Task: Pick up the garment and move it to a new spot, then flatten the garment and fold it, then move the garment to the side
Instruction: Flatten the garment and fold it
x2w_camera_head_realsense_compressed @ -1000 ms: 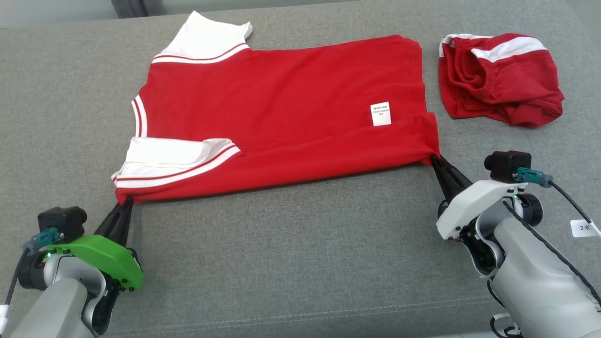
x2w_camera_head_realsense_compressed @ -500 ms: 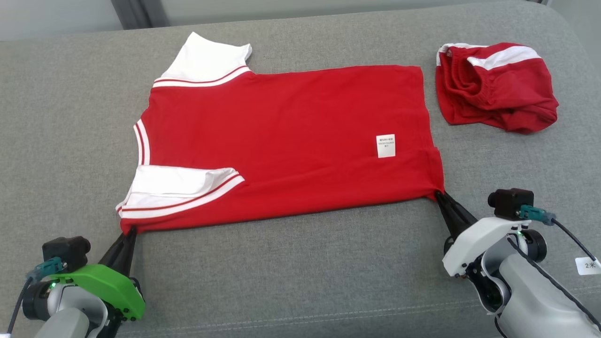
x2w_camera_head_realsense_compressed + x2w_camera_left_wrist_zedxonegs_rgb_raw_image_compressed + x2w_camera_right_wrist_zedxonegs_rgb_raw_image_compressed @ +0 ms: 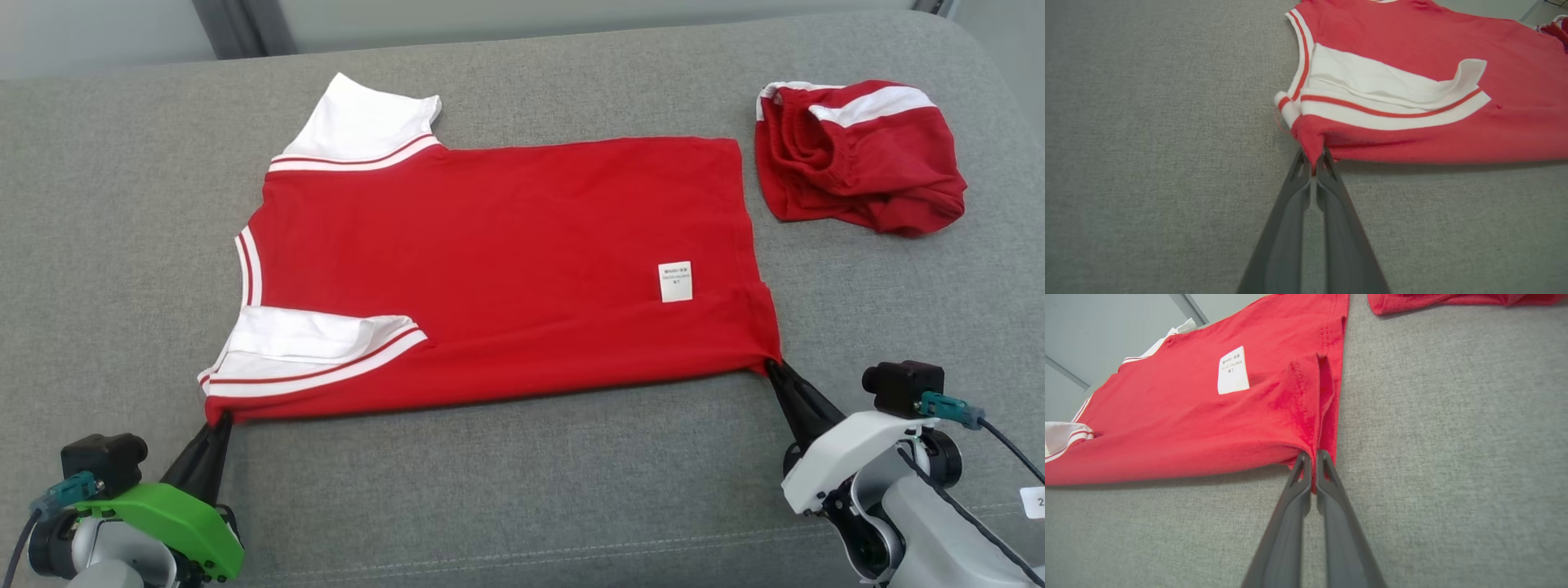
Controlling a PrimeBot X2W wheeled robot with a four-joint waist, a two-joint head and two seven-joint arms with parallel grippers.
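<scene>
The garment [image 3: 506, 261] is a red T-shirt with white sleeves, lying flat on the grey cushion, collar to the left and hem to the right, a white label near the hem. One sleeve is folded onto the body at the near left. My left gripper [image 3: 222, 418] is shut on the near shoulder corner, pinched red cloth showing between its tips [image 3: 1314, 157]. My right gripper [image 3: 771, 365] is shut on the near hem corner, where the garment [image 3: 1208, 416] bunches into a small fold at the tips [image 3: 1313, 457].
A crumpled pair of red shorts with white stripes [image 3: 857, 155] lies at the far right, close to the shirt's hem. The grey cushion [image 3: 522, 490] has bare room in front of the shirt and to its left. A wall rises behind the cushion.
Both grippers have pulled the shirt toward me, and it now lies flatter with the hem corner less stretched. The camera has also tilted, shifting the whole scene downward.
</scene>
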